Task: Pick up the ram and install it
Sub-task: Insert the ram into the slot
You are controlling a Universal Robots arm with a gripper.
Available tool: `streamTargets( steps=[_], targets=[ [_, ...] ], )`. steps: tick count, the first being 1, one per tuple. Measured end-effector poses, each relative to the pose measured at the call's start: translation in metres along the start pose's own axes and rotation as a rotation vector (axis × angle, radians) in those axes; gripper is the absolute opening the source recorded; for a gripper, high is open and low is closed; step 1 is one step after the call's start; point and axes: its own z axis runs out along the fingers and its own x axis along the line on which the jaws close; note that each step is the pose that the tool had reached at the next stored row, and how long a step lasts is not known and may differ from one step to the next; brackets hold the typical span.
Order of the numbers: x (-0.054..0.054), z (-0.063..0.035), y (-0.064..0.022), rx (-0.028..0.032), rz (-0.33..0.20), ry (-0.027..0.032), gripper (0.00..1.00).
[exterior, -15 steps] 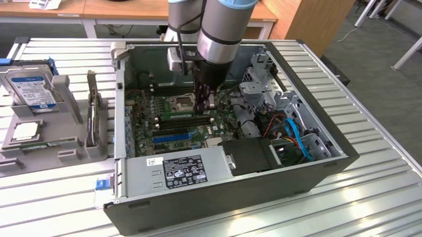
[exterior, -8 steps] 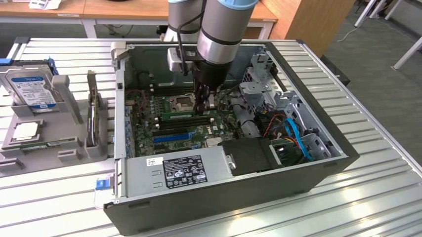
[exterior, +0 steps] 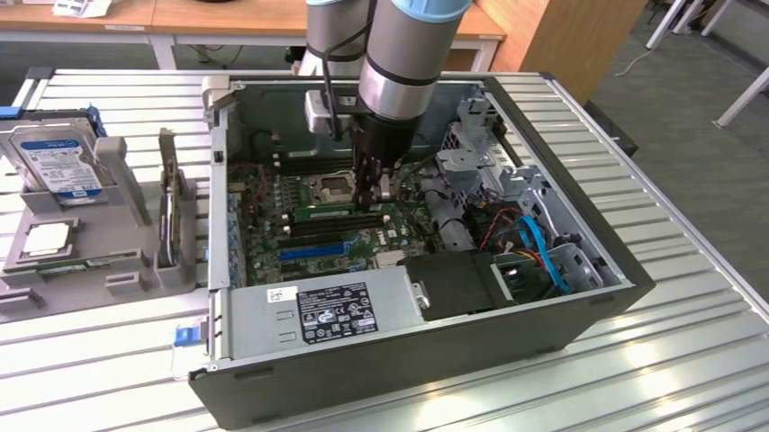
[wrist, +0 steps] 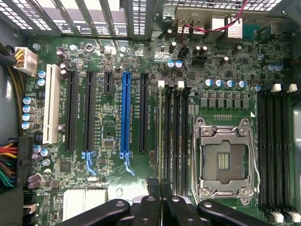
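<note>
The ram (exterior: 322, 212), a thin green memory stick, stands on edge in the motherboard slot of its bank nearest the blue expansion slot (wrist: 125, 113). It looks seated or nearly so. In the wrist view it shows as a pale line (wrist: 160, 132).

I judge it light, stiff and brittle. It is best taken by its bare long edge or short ends, away from the chips and contacts, and pressed straight down so it does not twist.

My gripper (exterior: 371, 193) hangs over one end of the stick, which runs toward nine o'clock from the tips in the exterior view. The jaws are together (wrist: 158, 184); I cannot tell whether they pinch the stick's edge.

The empty processor socket (exterior: 333, 187) lies at eleven o'clock of the stick. The power supply (exterior: 324, 310) lies at six, inside the open computer case (exterior: 577, 297). A hard drive (exterior: 54, 162) rests outside at nine.
</note>
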Motion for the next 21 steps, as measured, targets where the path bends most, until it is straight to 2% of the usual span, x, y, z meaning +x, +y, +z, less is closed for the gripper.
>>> streamTargets(
  steps=[5,16,21],
  targets=[
    [-0.0001,0.0002,0.0000,0.0011,0.000,-0.0002,0.12],
    [0.0000,0.0002,0.0001,0.0133,-0.004,-0.0001,0.12],
    [0.0000,0.0002,0.0001,0.0142,-0.004,-0.0001,0.12]
  ],
)
